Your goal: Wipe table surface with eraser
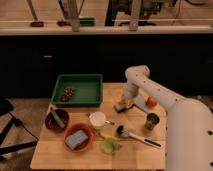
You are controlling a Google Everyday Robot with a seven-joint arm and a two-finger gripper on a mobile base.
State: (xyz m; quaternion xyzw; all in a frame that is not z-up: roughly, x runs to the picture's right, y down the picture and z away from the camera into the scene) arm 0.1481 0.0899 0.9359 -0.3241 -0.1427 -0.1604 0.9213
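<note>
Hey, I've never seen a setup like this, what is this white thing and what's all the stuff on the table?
The white thing is a robot arm, seen from one camera looking down at a wooden table from the front. At its end is a two-finger gripper, lowered to the table's back right part, on a small pale block, apparently the eraser it should wipe with. On the table lie a green tray holding small dark items, a dark bowl with a long green vegetable, an orange bowl with a blue sponge, a white cup, a small green cup, a brush, a metal can and an orange object.
</note>
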